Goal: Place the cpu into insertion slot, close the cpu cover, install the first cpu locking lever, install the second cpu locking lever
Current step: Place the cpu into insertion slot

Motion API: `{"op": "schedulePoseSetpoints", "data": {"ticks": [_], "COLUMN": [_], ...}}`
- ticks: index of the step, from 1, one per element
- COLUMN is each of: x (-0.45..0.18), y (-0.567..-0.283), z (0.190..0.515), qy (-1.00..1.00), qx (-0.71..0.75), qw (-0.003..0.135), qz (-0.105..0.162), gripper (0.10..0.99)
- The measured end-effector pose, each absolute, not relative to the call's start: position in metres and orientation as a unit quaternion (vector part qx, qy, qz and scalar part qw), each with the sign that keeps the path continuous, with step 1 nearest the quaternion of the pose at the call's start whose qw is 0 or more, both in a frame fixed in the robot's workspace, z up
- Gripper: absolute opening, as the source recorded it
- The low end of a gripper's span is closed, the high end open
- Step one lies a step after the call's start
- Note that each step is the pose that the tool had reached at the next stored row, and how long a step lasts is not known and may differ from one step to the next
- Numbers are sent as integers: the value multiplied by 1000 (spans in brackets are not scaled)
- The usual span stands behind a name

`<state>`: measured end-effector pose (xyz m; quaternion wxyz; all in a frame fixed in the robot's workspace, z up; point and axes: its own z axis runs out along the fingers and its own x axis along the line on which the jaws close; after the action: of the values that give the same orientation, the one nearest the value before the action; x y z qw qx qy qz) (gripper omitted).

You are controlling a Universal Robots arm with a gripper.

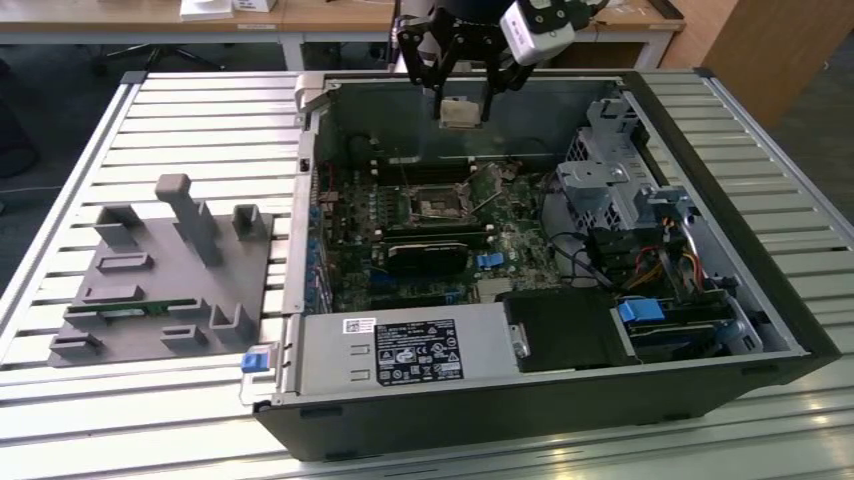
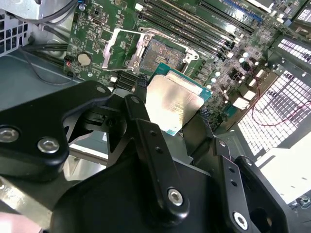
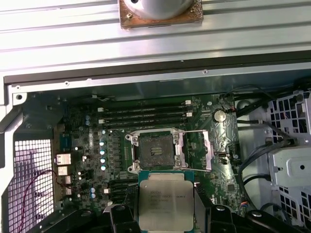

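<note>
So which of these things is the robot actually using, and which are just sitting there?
Part of the job:
gripper, gripping the cpu
insertion slot, empty
cpu cover, flipped open

Just sitting there:
grey rack on the table
memory slots
round battery
power supply box

Open computer case (image 1: 534,420) beside grey fixture block (image 1: 160,290), on slatted table (image 1: 200,110)

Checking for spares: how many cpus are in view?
1: the cpu, gripped in the gripper above the open, empty insertion slot. Others could be hidden elsewhere in the case.
</note>
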<state>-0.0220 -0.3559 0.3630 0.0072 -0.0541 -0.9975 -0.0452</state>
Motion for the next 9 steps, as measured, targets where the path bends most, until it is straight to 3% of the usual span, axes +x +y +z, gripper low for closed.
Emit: {"op": "schedulePoseSetpoints", "data": {"ticks": [9], "x": [-22], "y": [-356], "z": [363], "qy": [-997], "qx": [-58], "qw": [7], "qz": [-45], "gripper": [541]}}
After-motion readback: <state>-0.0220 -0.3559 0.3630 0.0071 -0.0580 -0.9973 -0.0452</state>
